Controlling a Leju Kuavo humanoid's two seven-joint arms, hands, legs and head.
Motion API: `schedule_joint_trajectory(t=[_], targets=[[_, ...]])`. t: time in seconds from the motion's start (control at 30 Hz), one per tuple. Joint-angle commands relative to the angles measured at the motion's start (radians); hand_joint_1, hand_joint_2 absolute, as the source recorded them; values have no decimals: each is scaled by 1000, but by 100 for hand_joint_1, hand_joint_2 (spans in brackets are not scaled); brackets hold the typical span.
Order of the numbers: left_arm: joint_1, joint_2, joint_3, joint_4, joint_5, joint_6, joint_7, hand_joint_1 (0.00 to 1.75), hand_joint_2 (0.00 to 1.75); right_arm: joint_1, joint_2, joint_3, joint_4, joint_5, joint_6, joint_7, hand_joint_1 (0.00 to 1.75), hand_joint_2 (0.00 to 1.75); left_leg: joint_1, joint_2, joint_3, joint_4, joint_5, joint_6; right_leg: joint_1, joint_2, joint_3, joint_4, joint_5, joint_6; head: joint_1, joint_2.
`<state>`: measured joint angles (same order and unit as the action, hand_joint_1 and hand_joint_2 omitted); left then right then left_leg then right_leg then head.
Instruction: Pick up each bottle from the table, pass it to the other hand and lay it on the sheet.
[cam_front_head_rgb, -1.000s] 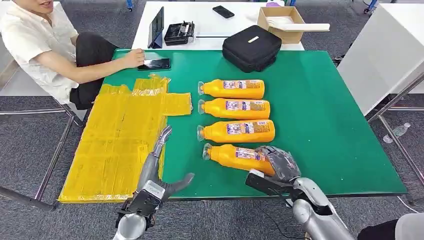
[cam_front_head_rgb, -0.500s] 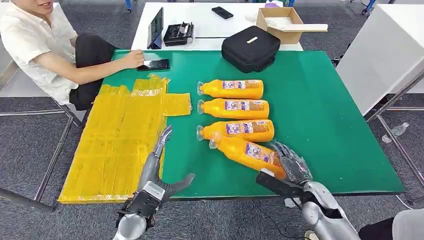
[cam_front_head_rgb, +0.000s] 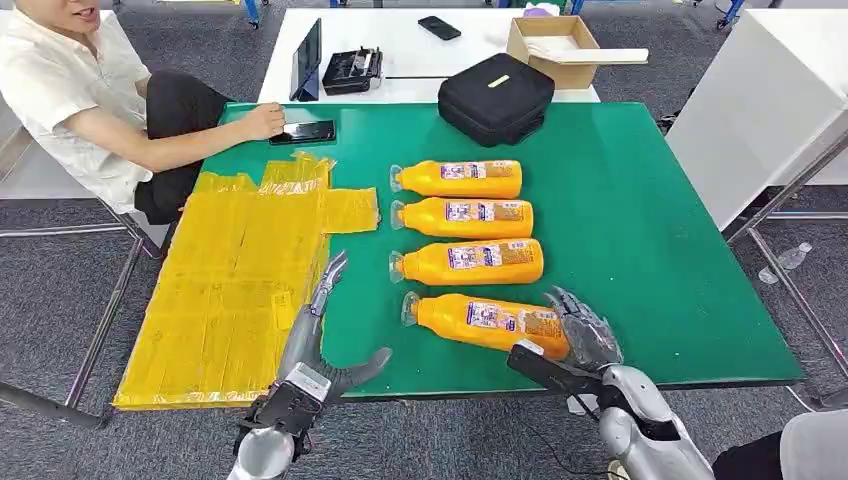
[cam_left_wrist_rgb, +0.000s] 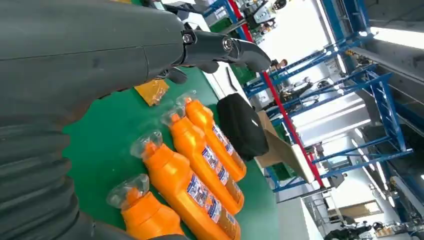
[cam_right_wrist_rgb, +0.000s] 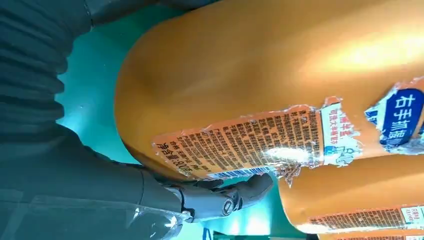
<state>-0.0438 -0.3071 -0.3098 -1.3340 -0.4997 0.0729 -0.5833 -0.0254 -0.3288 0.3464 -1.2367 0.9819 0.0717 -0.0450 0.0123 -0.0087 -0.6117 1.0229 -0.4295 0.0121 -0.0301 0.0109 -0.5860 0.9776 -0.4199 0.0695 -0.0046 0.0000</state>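
The nearest orange bottle (cam_front_head_rgb: 487, 322) is seen lying on its side on the green table (cam_front_head_rgb: 640, 240), cap toward the yellow sheet (cam_front_head_rgb: 235, 280), its base beside the open fingers of the right hand (cam_front_head_rgb: 580, 335). In the right wrist view, a dark finger (cam_right_wrist_rgb: 227, 197) is seen under the torn label of the bottle. Three more orange bottles (cam_front_head_rgb: 466, 262) are laid in a row just beyond it, none touching the sheet. The left hand (cam_front_head_rgb: 325, 345) is held open at the near table edge beside the sheet, fingers spread and nothing in them. A black case (cam_front_head_rgb: 497, 96) is set at the far edge, and a seated person's hand (cam_front_head_rgb: 262, 119) is rested by a phone (cam_front_head_rgb: 302, 131).
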Motion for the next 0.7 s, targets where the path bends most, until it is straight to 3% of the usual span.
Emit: schedule_joint_trajectory(t=[0.03, 0.33, 0.37, 0.4, 0.43, 0.7], targets=[[-30, -31, -14, 66, 1, 3, -1, 0, 175, 47, 28, -4, 84, -22, 26, -13, 0, 175, 1, -3, 1, -1, 0, 0, 1, -3, 3, -2, -1, -3, 0, 0], [-34, -30, -21, 72, 3, 2, -3, 0, 175, 54, 44, -16, 68, -12, 3, -19, 0, 175, 1, -3, 2, -2, 0, -1, 2, -4, 10, -3, -1, -4, 0, 0], [-35, -30, -22, 74, 3, 2, -4, 0, 175, 52, 52, -22, 68, -11, -8, -29, 9, 175, 1, -3, 2, -1, -1, -1, 2, -4, 11, -2, -1, -4, 0, 0], [-35, -30, -23, 75, 3, 1, -4, 0, 175, 49, 59, -21, 67, -3, -16, -33, 134, 175, 1, -4, 2, -1, -1, -1, 2, -5, 11, -2, -1, -5, 0, 0], [-36, -30, -25, 76, 4, 1, -5, 0, 175, 50, 69, -31, 65, -9, -22, -42, 175, 175, 1, -3, 2, -1, -1, -1, 2, -3, 11, -2, -1, -3, 0, 0], [-46, -33, -31, 90, 10, 2, -10, 0, 175, 66, 42, -41, 71, -42, -15, -70, 175, 175, 1, -2, 3, 0, -1, -1, 1, -2, 7, -1, -1, -3, 0, 0]])
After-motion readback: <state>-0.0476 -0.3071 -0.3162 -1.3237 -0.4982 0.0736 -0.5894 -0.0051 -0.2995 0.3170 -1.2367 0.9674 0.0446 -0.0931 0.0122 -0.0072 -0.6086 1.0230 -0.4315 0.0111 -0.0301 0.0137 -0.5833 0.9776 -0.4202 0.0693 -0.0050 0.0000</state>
